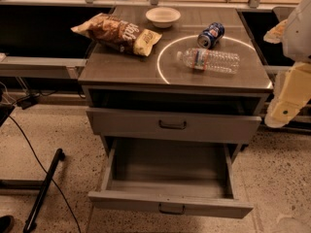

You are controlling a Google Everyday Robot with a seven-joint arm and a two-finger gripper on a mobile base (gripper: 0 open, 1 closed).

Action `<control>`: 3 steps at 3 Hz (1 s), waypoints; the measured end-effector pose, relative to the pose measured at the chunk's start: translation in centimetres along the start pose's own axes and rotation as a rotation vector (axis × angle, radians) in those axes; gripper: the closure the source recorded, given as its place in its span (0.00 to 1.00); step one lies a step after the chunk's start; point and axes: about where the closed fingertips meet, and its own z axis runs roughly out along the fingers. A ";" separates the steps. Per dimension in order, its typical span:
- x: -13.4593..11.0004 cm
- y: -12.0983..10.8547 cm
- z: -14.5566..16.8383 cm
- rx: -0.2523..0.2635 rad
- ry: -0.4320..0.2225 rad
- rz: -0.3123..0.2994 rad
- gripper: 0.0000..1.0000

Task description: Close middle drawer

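Note:
The middle drawer [170, 204] is pulled far out toward me. It is a deep, empty grey box with a shallow flat front and a small dark bar handle [171, 209]. Above it the taller-fronted top drawer [146, 125] with a bigger handle stands slightly out, showing a dark gap under the cabinet top. The lowest drawer is hidden below the open one. My gripper [285, 106], pale and yellowish, hangs at the right edge of the view. It is beside the cabinet's right side above the height of its top and is apart from both drawers.
On the cabinet top [116, 67] lie a chip bag [119, 33], a white bowl [163, 16], a blue can [210, 35] and a water bottle [209, 60] on its side. A black stand leg [43, 191] and a cable lie on the speckled floor at the left.

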 end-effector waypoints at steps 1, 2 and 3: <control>0.0 0.0 0.0 0.000 0.000 0.000 0.00; 0.6 0.1 3.3 -0.021 -0.058 0.009 0.00; 1.5 2.5 8.4 -0.047 -0.172 -0.014 0.00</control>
